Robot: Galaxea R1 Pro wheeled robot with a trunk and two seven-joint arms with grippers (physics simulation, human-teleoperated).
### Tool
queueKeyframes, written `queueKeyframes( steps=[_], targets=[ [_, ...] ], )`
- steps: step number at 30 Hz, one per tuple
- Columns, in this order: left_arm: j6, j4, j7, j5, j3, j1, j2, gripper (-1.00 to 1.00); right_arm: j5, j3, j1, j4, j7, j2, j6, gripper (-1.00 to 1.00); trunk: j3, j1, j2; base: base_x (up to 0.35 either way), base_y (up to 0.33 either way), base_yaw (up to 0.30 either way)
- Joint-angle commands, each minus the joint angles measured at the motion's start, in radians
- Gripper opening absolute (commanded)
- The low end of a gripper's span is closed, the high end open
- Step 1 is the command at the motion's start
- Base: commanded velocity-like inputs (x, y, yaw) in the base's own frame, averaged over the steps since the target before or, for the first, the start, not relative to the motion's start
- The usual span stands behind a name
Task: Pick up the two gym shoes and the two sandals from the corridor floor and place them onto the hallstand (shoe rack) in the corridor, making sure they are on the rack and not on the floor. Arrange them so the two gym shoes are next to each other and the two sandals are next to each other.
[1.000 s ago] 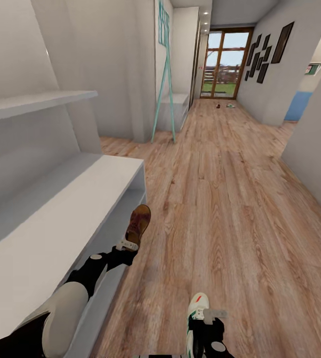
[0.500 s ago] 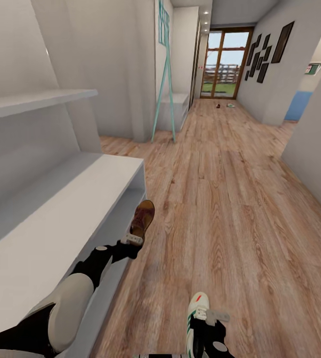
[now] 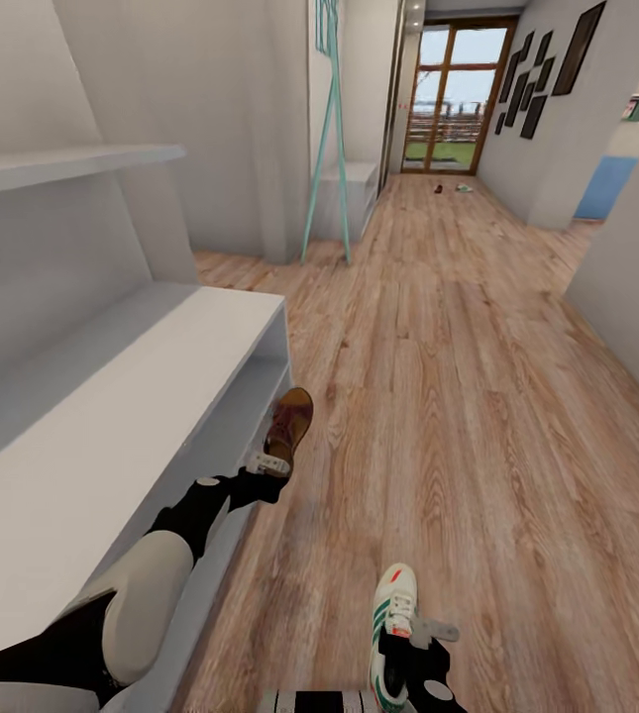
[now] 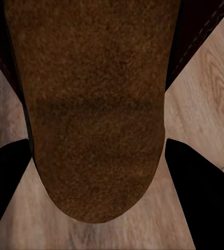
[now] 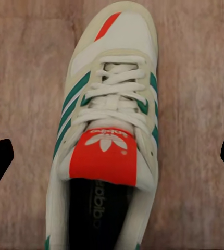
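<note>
My left gripper [image 3: 266, 465] is shut on a dark brown sandal [image 3: 289, 420], held just off the open end of the pale grey hallstand [image 3: 160, 386], level with its lower tier. In the left wrist view the sandal's sole [image 4: 94, 120] fills the space between the black fingers [image 4: 5, 192]. My right gripper [image 3: 416, 634] is open around a white gym shoe [image 3: 392, 606] with green stripes on the corridor floor [image 3: 458, 416]. The right wrist view looks down onto that shoe [image 5: 109, 130]. Far down the corridor, another sandal [image 3: 438, 188] and gym shoe [image 3: 465, 186] lie on the floor.
The hallstand's floating wall shelf [image 3: 71, 163] hangs above its bench top. A teal coat stand [image 3: 327, 129] and a second grey rack [image 3: 349, 193] stand further along the left wall. A glazed door [image 3: 448, 99] ends the corridor. Walls close in at right.
The head camera has tilted down a little. My left gripper has carried the sandal slightly forward and to the right near the hallstand's end. The right gripper is open around the gym shoe.
</note>
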Motion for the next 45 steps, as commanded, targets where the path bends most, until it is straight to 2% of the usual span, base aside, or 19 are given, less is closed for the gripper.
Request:
queueKeyframes(
  steps=[1,4,13,17,22,45],
  targets=[
    [0.008,-0.003,-0.006,-0.002,0.009,-0.002,-0.002,-1.0,0.011,-0.008,-0.001,0.001,-0.002,0.001,-0.003,1.0,-0.006,0.0,-0.001,0.0,0.0,0.0],
    [0.008,-0.003,-0.006,-0.001,0.009,-0.005,-0.006,-1.0,0.01,-0.008,0.0,0.001,-0.002,0.001,-0.003,1.0,-0.017,0.001,-0.001,0.0,0.0,0.0],
    [0.01,-0.001,-0.009,0.0,0.009,-0.008,-0.016,-1.0,0.01,-0.008,-0.001,0.001,-0.002,0.001,-0.001,1.0,-0.019,0.001,-0.001,0.0,0.0,0.0],
    [0.01,0.0,-0.03,-0.001,0.01,-0.008,-0.019,-1.0,0.01,-0.008,-0.001,0.001,-0.001,0.001,0.0,1.0,-0.019,0.001,-0.001,0.0,0.0,0.0],
    [0.011,0.0,-0.06,-0.002,0.009,-0.007,-0.018,-1.0,0.01,-0.008,-0.001,0.001,0.0,0.001,0.0,1.0,-0.019,0.001,-0.001,0.0,0.0,0.0],
    [0.011,0.0,-0.066,-0.005,0.01,0.002,-0.014,-1.0,0.011,-0.005,0.0,0.001,0.003,0.001,-0.001,1.0,-0.019,0.001,-0.001,0.0,0.0,0.0]
  ],
)
